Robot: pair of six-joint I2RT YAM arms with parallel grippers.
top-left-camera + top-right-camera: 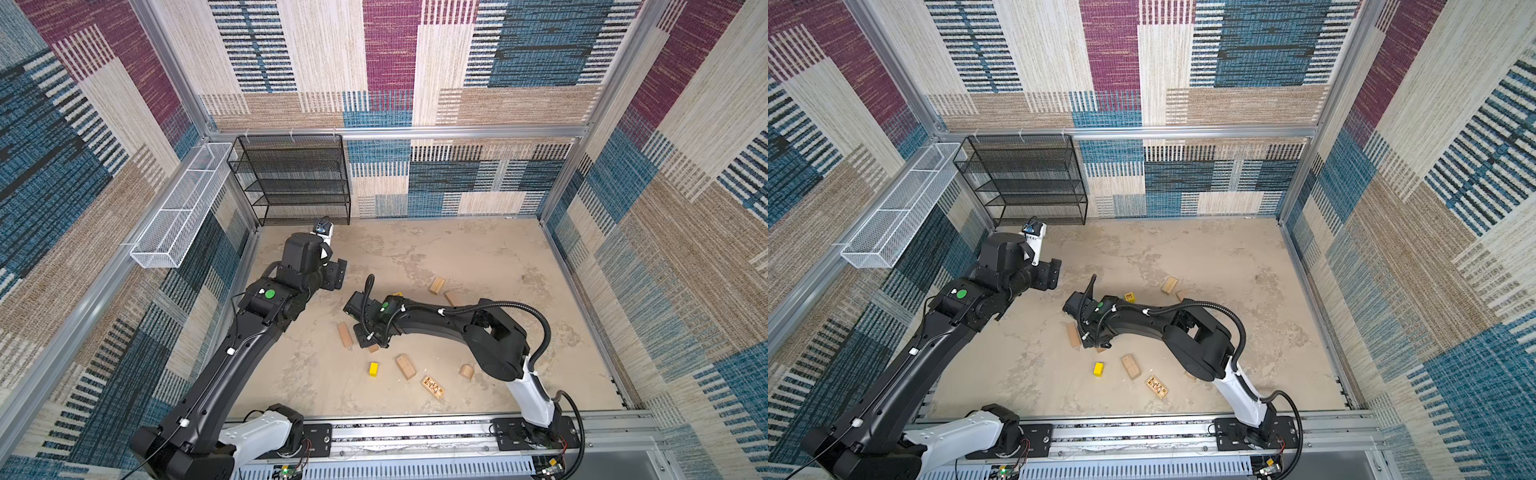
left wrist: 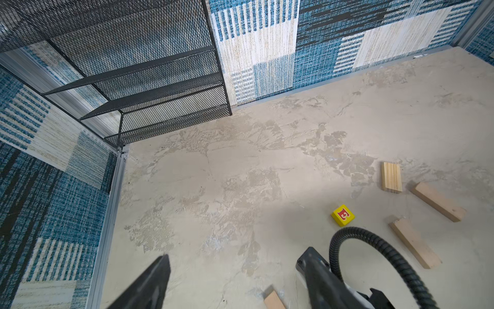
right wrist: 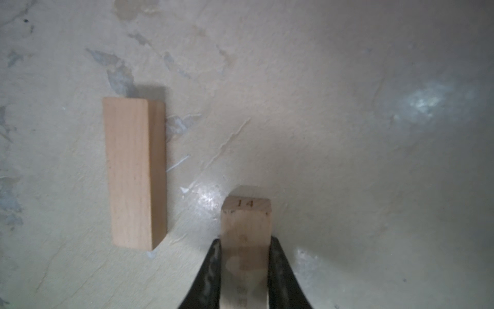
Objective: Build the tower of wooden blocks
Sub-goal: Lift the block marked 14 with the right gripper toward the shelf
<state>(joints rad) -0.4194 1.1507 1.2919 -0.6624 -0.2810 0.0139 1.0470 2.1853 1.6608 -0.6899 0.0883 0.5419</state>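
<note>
Grain shows faintly on the tan numbered block (image 3: 246,214) (stamped 14) pinched in the right claw (image 3: 244,240), just beside a smooth plain oblong (image 3: 135,174) lying flat on the mottled tabletop (image 3: 347,133). The left claw (image 1: 337,272) is spread and empty.

Ten wood blocks (image 1: 405,366) are counted: six tan oblongs (image 1: 345,335) (the numbered oblong (image 3: 245,222) is included, as is the covered oblong (image 2: 414,242), shown only by the left wrist view), two yellow blocks (image 1: 374,368), one rounded tan piece (image 1: 466,372) and one dark-patterned block (image 1: 432,387). One desk (image 1: 478,257), two arms (image 1: 232,357), one black mesh shelf (image 1: 299,178) and one white wire basket (image 1: 183,208) are also counted.
</note>
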